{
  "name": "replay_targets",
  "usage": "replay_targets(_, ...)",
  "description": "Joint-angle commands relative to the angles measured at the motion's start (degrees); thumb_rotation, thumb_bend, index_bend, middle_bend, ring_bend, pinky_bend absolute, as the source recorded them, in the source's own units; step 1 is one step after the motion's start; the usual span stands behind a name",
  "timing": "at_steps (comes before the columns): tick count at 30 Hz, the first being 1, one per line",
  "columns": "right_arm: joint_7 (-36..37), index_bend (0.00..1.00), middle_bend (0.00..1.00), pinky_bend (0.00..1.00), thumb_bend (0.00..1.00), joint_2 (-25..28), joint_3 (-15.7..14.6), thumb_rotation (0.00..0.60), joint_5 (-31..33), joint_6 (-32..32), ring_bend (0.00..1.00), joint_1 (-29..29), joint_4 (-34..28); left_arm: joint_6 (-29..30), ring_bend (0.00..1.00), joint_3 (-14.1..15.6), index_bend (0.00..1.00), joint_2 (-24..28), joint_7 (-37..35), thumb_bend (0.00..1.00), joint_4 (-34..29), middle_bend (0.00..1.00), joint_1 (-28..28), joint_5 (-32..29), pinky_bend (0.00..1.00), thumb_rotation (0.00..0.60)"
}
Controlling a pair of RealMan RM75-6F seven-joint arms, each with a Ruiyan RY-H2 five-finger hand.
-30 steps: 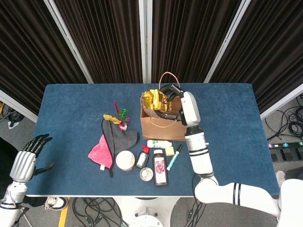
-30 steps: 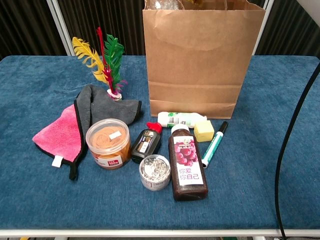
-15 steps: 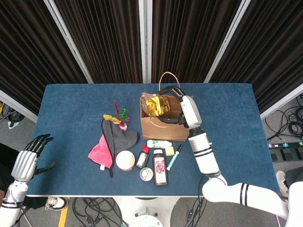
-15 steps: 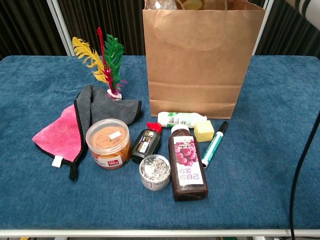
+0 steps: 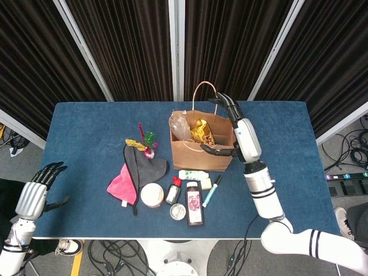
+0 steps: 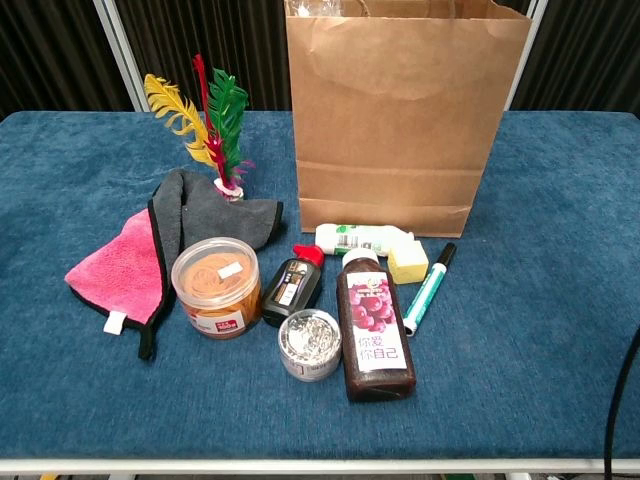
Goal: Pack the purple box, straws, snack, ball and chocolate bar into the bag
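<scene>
Gold-wrapped snack sat in the bag; right hand hovered spread, empty; several other items remained outside

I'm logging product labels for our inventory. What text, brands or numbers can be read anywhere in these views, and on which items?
"你爱 你自己": white label of the dark juice bottle, chest view.
White tube: green print, too small to read.
Small dark bottle: label too blurred to read.
Orange jar: lid sticker and red label unreadable.
Green marker: no legible print.
Paper bag: no print.
</scene>
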Motion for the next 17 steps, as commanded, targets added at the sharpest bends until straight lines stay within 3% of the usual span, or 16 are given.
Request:
replay_targets(1,-3.7,0.02,0.17,0.06,0.0,8.8,-9.1,0.6,-17.1,10.9,0.0,-9.2,2.0,-0.3,0.16,0.2,0.23,0.3,0.6,0.23,-0.5,0.24,-0.1,0.1,0.24,0.6)
replay_targets(5,-11.7,0.02,0.17,0.06,0.0,11.9,-15.4,0.6,-23.4,18.5,0.0,-16.7,7.3,-0.6,0.16,0.2,0.23,0.5,1.7,0.23,-1.6,0.24,-0.4,0.3,0.24,0.6)
replay_targets(10,-18.4,0.03,0.16,0.05,0.0,9.9,-20.7,0.6,-22.8,22.8,0.0,-24.1,15.1,-0.4,0.16,0.3,0.23,0.7,3.5,0.23,-3.4,0.24,-0.5,0.7,0.24,0.6)
replay_targets(17,-21.6,0.03,0.14,0.01,0.0,3.1,-21.5,0.6,-20.1,25.0,0.0,-28.0,29.7,-0.4,0.16,0.8,0.23,1.2,5.1,0.23,-5.0,0.24,0.0,0.7,0.24,0.6)
